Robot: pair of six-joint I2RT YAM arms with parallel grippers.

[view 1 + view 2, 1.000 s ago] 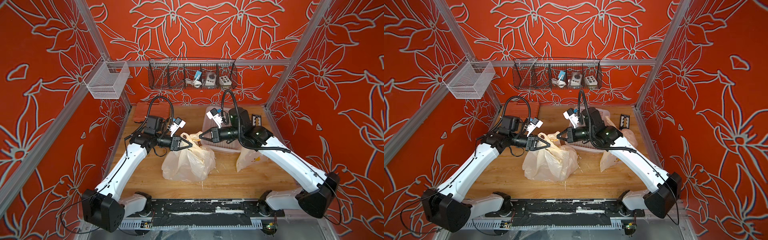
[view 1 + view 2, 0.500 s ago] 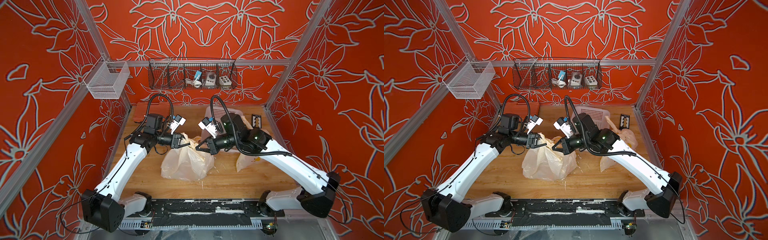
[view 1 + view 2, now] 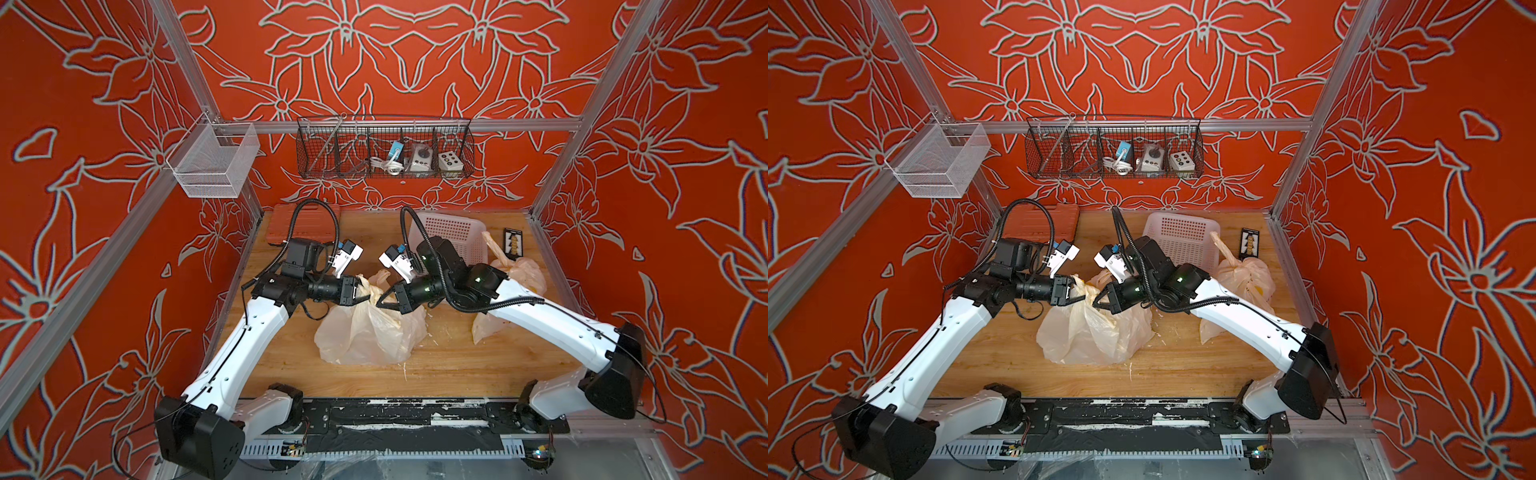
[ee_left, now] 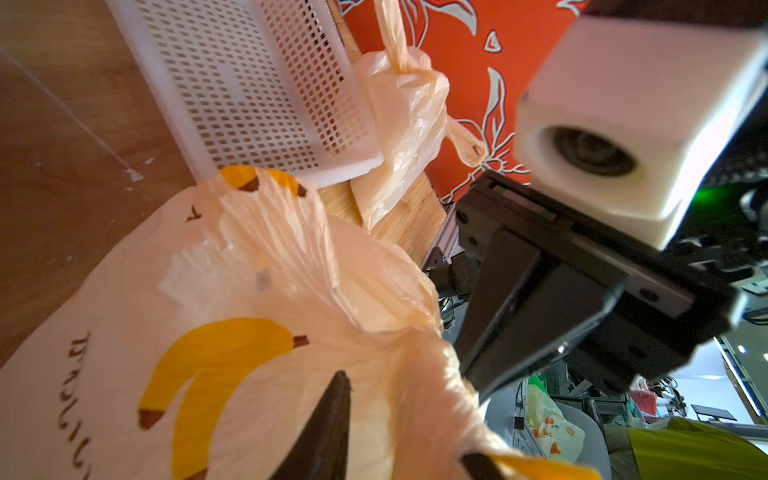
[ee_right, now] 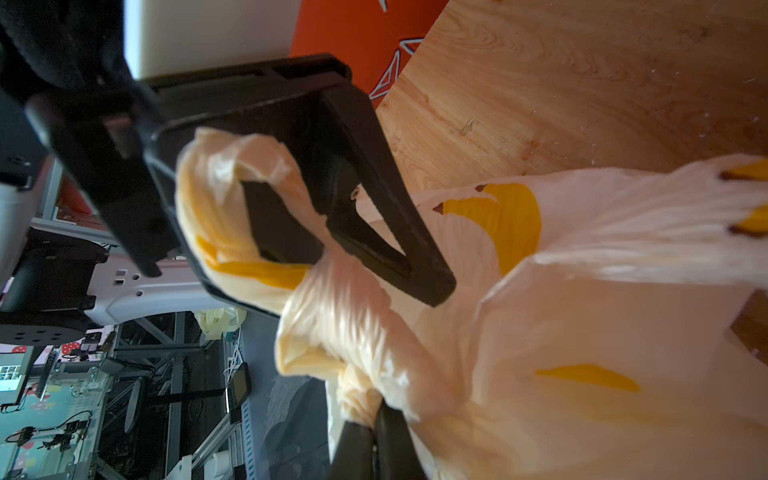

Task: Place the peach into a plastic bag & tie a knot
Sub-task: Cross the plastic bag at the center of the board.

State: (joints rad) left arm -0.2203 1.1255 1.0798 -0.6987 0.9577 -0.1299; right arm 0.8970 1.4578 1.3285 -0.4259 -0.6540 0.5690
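Top views, both: show a wooden table (image 3: 457, 365) with a pale plastic bag (image 3: 365, 336) slumped at its middle. Show the left gripper (image 3: 369, 296) and the right gripper (image 3: 380, 305) meeting almost tip to tip over the bag's gathered neck. Place a white basket (image 3: 451, 232) at the back, just right of centre, with a second, tied bag (image 3: 519, 270) just beside it.

Left wrist view: shows the left gripper's fingers (image 4: 328, 428) partly apart, with twisted, banana-printed plastic lying between them. Shows the right gripper's jaws pressed together at the neck.

Right wrist view: shows the right gripper clamped tight on a twisted strand of the bag. Shows the left gripper's jaws spread in a narrow V, with a handle loop draped round one finger. Cannot place the peach through the cloudy plastic.
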